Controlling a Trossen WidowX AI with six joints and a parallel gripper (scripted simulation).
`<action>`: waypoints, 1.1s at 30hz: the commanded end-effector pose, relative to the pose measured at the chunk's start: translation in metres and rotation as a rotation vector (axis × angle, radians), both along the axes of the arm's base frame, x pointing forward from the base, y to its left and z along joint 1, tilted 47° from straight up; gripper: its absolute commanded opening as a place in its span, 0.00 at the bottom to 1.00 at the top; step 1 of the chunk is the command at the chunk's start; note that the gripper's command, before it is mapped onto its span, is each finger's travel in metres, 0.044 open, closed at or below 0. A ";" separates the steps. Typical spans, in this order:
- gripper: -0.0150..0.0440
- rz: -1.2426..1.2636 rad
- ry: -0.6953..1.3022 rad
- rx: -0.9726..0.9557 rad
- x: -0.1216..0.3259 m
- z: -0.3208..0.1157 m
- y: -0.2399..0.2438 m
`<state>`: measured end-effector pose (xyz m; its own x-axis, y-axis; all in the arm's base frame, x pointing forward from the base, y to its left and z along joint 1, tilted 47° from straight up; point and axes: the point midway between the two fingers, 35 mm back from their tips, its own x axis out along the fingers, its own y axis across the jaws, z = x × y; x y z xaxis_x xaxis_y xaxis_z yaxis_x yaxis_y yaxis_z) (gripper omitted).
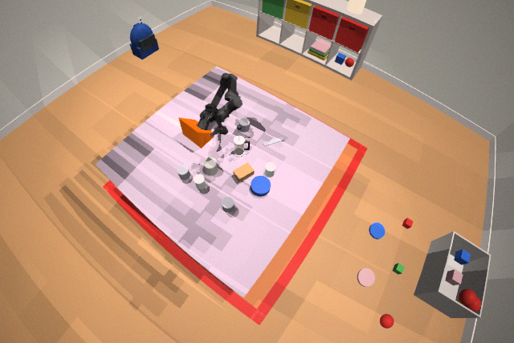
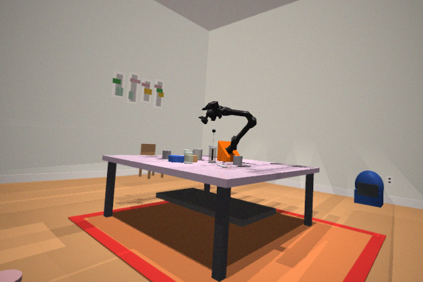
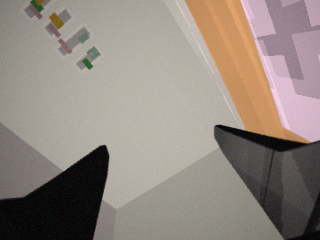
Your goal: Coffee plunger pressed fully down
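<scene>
Hand (image 2: 204, 117) wide, holding nothing, high above plunger knob (image 2: 213, 131); press (image 1: 239, 145) mid-table, mugs near.

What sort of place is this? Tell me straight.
Likely a playroom or living room at home: a cubby shelf with coloured bins, toy blocks and balls on the wooden floor, and a table on a red-edged rug.

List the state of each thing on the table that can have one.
Gripper: jaws open, empty, raised above the table and clear of the press.
Plunger: fully up, knob untouched.
Coffee press: upright on the table.
Blue disc: lying flat.
Orange wedge: resting beside the arm's base.
</scene>
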<state>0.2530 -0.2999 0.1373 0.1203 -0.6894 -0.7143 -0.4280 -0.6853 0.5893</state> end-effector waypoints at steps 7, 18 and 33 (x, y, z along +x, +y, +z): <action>1.00 0.405 0.233 0.157 -0.007 -0.024 0.021; 1.00 1.474 0.370 0.306 -0.027 -0.048 0.093; 1.00 2.094 -0.198 -0.091 -0.033 0.005 0.161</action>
<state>0.2228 -0.1895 0.0944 0.3803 0.1765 -0.9079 0.8694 -0.4030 0.2858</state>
